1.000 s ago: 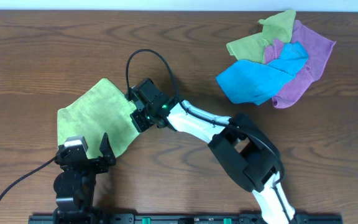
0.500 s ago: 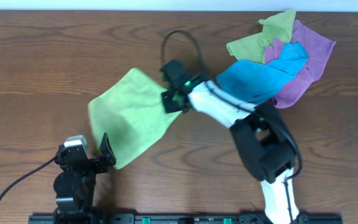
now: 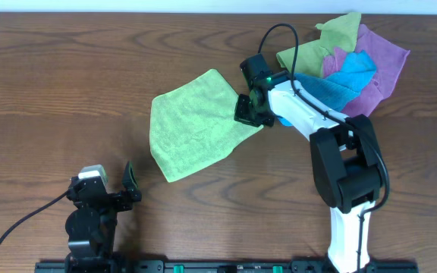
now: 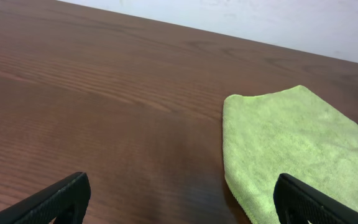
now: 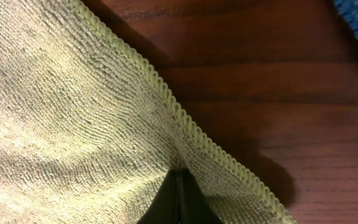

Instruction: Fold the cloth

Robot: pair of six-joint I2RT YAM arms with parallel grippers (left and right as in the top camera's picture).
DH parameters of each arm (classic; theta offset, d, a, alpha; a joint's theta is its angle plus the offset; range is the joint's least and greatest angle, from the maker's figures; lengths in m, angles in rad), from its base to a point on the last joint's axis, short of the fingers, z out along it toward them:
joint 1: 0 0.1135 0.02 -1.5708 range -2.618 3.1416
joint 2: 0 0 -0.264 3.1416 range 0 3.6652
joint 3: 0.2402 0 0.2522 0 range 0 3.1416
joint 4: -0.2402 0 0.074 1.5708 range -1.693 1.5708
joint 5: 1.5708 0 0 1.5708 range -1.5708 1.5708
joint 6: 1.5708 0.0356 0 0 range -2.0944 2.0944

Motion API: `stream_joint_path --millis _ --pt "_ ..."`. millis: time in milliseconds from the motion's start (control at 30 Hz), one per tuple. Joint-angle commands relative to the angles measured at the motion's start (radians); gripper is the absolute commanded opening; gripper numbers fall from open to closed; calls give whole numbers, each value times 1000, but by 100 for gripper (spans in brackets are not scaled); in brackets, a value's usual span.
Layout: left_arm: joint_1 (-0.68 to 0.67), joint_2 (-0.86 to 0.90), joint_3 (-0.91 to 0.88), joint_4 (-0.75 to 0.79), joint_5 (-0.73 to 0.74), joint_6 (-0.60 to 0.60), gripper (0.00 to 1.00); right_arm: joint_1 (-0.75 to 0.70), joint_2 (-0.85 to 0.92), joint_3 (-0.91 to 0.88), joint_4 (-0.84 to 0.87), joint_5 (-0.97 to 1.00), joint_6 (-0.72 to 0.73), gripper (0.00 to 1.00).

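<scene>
I record the right gripper [image 3: 247, 112] pinching the lime-green square microfibre cloth [image 3: 192, 125] at its corner nearest the coloured cloth heap [image 3: 355, 76], presumably to lay it flat.

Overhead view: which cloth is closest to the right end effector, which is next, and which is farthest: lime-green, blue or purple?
1. Lime-green cloth: pinched in the right end effector, spreading out to its left.
2. Blue cloth: just to its right.
3. Purple cloth: beyond the blue one, farthest right.

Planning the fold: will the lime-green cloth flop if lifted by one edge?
Probably floppy: the cloth puckers where the right tool pinches its edge. Likely light, being thin. Its terry pile looks grippy, so slipping seems unlikely.
</scene>
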Motion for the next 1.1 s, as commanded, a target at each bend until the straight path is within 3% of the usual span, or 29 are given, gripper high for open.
stream_joint_path --millis 0,333,533,733,767,833,867,933,1067 --pt "3 -6 -22 -6 -14 -11 95 12 69 -49 -30 -69 25 1" --pt "3 -6 -22 -6 -14 -11 95 92 65 -49 -163 -58 21 1" --pt "3 -6 -22 -6 -14 -11 95 109 48 -26 -153 -49 -45 1" --pt "3 -6 -22 -6 -14 -11 95 101 -80 66 -166 24 -180 2" --pt "3 -6 -22 -6 -14 -11 95 98 -105 69 -169 34 -196 14" --pt "3 -6 -22 -6 -14 -11 95 82 -159 70 -172 55 -226 56" --pt "3 -6 -22 -6 -14 -11 95 68 -180 70 -174 56 -242 63" --pt "3 -6 -22 -6 -14 -11 95 30 -216 70 -185 56 -259 72" --pt "3 -6 -22 -6 -14 -11 95 -40 -229 66 -210 55 -328 65"
